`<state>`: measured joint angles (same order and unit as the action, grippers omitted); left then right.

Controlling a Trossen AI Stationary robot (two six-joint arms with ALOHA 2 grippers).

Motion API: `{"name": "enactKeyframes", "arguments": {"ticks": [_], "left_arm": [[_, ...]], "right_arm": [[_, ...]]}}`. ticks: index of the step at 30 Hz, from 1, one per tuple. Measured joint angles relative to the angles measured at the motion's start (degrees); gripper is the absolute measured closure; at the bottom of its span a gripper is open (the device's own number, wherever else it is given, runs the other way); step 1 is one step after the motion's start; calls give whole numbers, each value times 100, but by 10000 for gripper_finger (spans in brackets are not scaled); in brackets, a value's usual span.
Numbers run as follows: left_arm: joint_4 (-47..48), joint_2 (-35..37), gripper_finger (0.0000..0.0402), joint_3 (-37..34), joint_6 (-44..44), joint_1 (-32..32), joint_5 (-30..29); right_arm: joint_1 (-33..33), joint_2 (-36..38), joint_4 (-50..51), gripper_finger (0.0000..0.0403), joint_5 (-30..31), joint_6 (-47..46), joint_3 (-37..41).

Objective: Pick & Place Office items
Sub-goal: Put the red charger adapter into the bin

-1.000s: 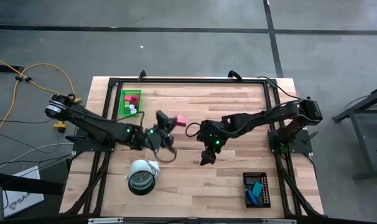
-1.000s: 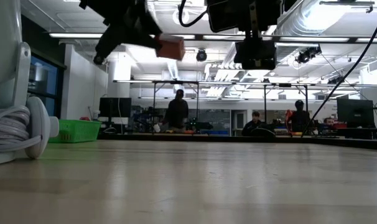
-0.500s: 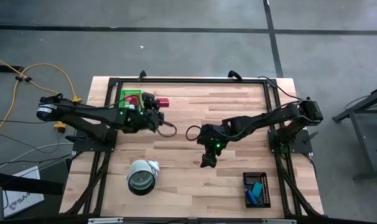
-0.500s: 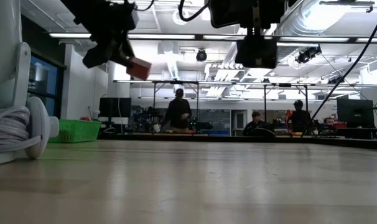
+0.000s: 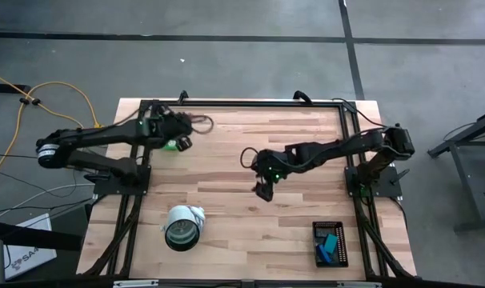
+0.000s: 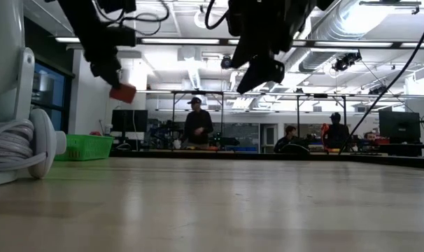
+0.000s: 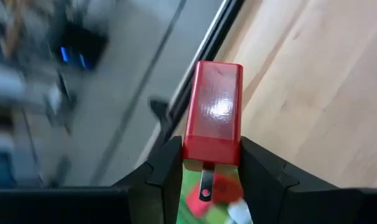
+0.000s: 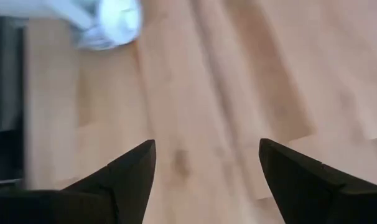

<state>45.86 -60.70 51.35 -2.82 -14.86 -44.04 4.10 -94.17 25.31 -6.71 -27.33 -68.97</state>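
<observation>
Your left gripper [image 7: 208,171] has its fingers [image 7: 167,168] pressed against both sides of a red block [image 7: 213,121], which stands up out of the jaws with a small metal prong showing at its base. In the low view the block [image 6: 122,92] hangs well above the tabletop [image 5: 250,152]. A second ago you held it over the middle of the tabletop; you have since swung the left arm out to the far-left corner, and the gripper [image 5: 181,140] now hovers over the green tray [image 5: 167,145], most of which the arm hides. Between the fingers you can glimpse green, red and white pieces below, so the block looks lined up with the tray. My judgement: the carry is still under way, and the lowering and release remain.

Your right gripper [image 8: 204,165] has its fingers [image 8: 129,168] spread with nothing between them, only bare wood beneath. It has drifted slightly toward the centre of the tabletop [image 5: 264,190] and is still moving. The black tray [image 5: 330,244] with blue pieces sits near the near-right corner.
</observation>
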Motion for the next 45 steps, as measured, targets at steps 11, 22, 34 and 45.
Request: {"name": "enactKeyframes", "arguments": {"ticks": [11,22,34,45], "left_arm": [[1516,176,275,0,2703,-1036,357],[1675,174,275,-238,4816,-1168,225],[1399,174,275,-1099,6747,-743,-488],[503,157,275,-2036,7311,-327,-738]], "right_arm": [[-572,0,332,131,862,1161,2],[-1006,0,450,131,1124,1772,205],[-1202,0,428,131,1109,1981,581],[-1200,0,413,131,1096,2025,581]]}}
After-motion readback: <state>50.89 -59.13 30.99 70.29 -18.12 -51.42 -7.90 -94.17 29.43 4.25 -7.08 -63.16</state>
